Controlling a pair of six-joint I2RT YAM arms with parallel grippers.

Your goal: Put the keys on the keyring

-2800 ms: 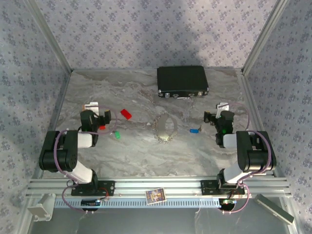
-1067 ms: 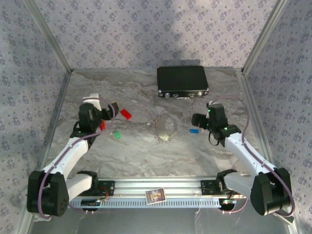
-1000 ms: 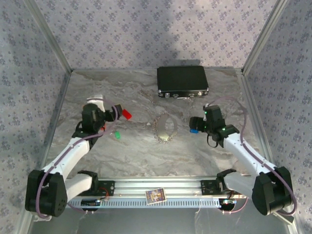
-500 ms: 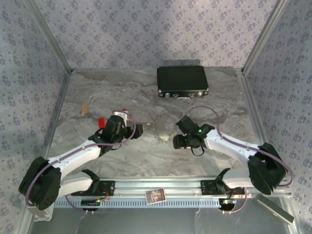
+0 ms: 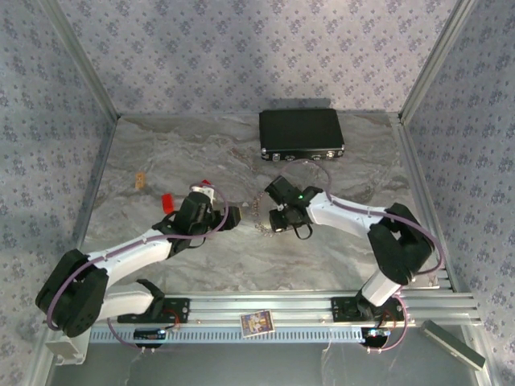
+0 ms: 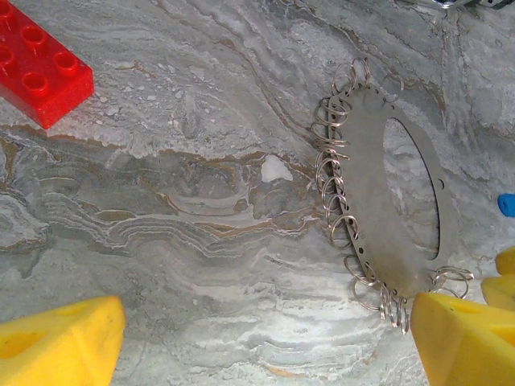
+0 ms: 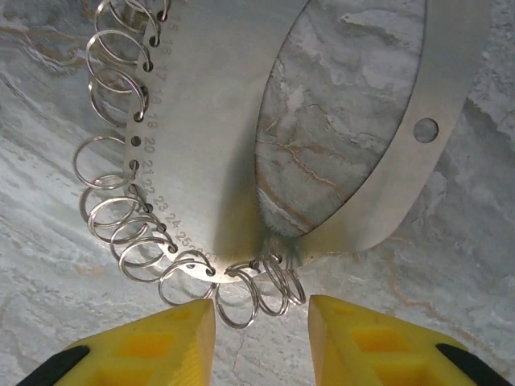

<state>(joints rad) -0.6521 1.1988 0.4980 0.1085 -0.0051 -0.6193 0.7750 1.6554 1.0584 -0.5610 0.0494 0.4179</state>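
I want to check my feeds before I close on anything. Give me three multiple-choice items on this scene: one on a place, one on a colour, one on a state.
1. In the left wrist view, where does the red block lie relative to the keyring?
A) up and to its left
B) inside its oval opening
C) on top of it

2. What colour are the fingers of the right gripper?
A) black
B) yellow
C) green

3. How does the right gripper stand?
A) shut on the keyring
B) shut on a key
C) open

Answers:
1 A: the red block sits in the upper left corner of that view, apart from the keyring.
2 B: both fingers show yellow in the right wrist view.
3 C: the jaws are apart, with the keyring's small rings lying between them.
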